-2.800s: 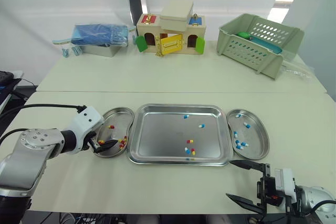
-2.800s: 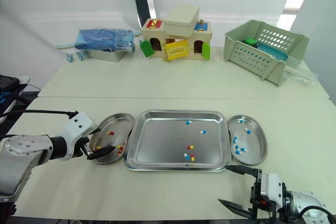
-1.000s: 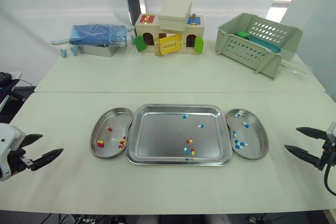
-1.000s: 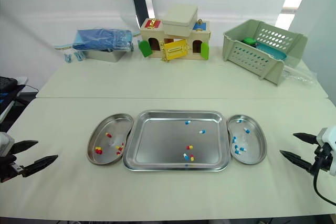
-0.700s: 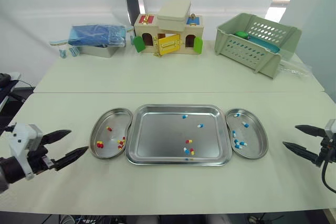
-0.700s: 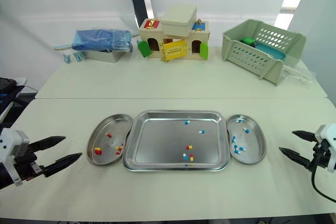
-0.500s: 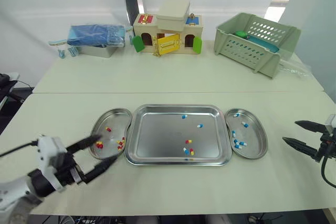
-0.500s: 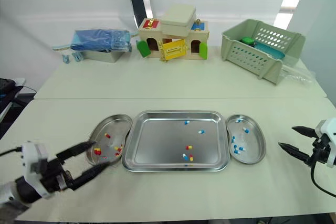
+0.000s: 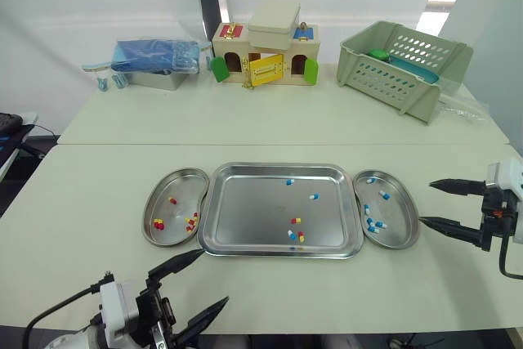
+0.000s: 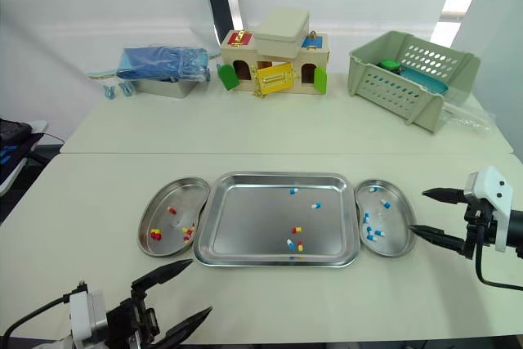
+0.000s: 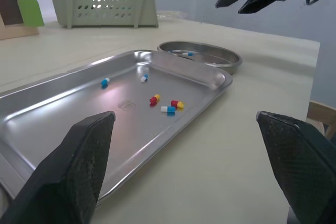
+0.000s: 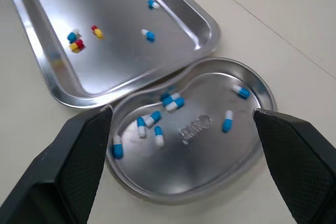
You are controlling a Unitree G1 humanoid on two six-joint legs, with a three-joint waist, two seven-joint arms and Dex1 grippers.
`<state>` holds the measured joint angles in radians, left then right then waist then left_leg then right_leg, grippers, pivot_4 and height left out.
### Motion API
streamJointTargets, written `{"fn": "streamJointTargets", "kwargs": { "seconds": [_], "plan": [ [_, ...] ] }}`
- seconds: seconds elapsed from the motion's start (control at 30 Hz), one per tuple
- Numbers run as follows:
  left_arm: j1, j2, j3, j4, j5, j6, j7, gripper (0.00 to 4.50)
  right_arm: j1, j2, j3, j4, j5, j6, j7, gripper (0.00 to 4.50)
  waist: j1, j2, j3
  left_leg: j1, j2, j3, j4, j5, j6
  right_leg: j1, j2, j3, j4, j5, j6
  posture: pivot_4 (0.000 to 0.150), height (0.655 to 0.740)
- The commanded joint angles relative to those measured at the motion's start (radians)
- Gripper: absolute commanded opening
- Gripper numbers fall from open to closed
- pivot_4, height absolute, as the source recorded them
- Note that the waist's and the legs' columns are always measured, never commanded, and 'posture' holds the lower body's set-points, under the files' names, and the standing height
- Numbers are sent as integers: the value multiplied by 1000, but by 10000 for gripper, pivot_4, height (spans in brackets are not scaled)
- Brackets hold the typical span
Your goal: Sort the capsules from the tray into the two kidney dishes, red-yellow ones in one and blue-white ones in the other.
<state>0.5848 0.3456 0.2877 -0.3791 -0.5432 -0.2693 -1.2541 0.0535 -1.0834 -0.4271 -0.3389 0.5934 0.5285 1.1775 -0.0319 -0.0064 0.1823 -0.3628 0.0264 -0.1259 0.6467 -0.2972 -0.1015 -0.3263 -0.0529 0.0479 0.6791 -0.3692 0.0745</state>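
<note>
Tray (image 9: 249, 206): set on the near table (image 9: 82, 202), midway between the two dishes, its short sides just beside them.
Tray contents: five capsules are seen. Two blue-white ones (image 9: 289, 181) lie towards the far side. A red-yellow one (image 9: 295, 221) lies nearer. One of each colour lies together close to the near rim.
Left dish (image 9: 181, 181): red-yellow capsules alone are held, scattered singly and in small clusters.
Right dish (image 9: 400, 222): blue-white capsules alone are held, spread along its length.
Left gripper (image 9: 214, 277): fingers are spread wide, with nothing between them. It is held low over the near table edge, near the tray's near left corner.
Right gripper (image 9: 425, 202): fingers are spread, with nothing between them. It is held just beside the right dish's outer rim, fingertips pointed towards it.
Far table: a basket (image 9: 404, 67), a toy house (image 9: 263, 51) and a blue bag (image 9: 155, 53) are kept well apart from the tray.
</note>
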Motion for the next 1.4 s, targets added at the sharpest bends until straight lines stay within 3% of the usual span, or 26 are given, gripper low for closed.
{"fn": "streamJointTargets", "kwargs": {
  "seconds": [0.03,0.2,0.33,0.53,0.63,0.73,0.9,1.07,1.4],
  "plan": [
    [3,-3,-11,45,2,-109,-22,44735,-85,-44,78,-171,92,148,-58,45000,-1,0,0,0,0,-1,0,0,0,0,0,-1,0,0,0,1500,7400],
    [2,-4,-38,80,-1,-175,-13,44735,-338,6,322,-296,127,387,-252,45000,-1,-2,0,-1,0,-1,0,0,0,0,0,-1,0,0,0,1500,7400],
    [7,-2,-63,80,2,-198,10,44735,-541,131,505,-318,126,598,-404,45000,0,-3,1,-2,0,-3,0,0,0,-2,0,-2,0,0,0,1500,7400],
    [24,5,-83,73,3,-219,49,44735,-666,319,664,-301,108,773,-545,45000,2,-3,0,-4,0,-4,0,0,0,-5,0,-3,0,0,0,1500,7400],
    [29,11,-87,71,4,-223,68,45000,-694,402,738,-269,79,800,-595,39018,0,-3,0,-7,0,-4,0,0,0,-8,0,-3,1,0,0,1500,7400],
    [31,16,-91,62,5,-212,94,45000,-726,457,825,-212,15,812,-643,29399,-2,-3,0,-7,0,-4,0,0,0,-8,0,-3,2,0,0,1500,7400],
    [32,31,-100,60,10,-212,110,45000,-764,516,879,-181,-23,833,-670,29399,-3,-3,0,-7,0,-4,0,0,0,-9,0,-3,2,0,0,1500,7400],
    [34,42,-104,59,11,-210,122,45000,-770,531,901,-188,-36,855,-672,17904,-3,-3,0,-7,0,-4,0,0,0,-9,0,-3,1,0,0,1500,7400],
    [49,60,-117,62,14,-221,134,45000,-758,525,961,-180,-71,855,-675,17904,-3,-3,0,-7,0,-4,-1,0,0,-10,0,-3,2,0,0,1500,7400]
  ]
}}
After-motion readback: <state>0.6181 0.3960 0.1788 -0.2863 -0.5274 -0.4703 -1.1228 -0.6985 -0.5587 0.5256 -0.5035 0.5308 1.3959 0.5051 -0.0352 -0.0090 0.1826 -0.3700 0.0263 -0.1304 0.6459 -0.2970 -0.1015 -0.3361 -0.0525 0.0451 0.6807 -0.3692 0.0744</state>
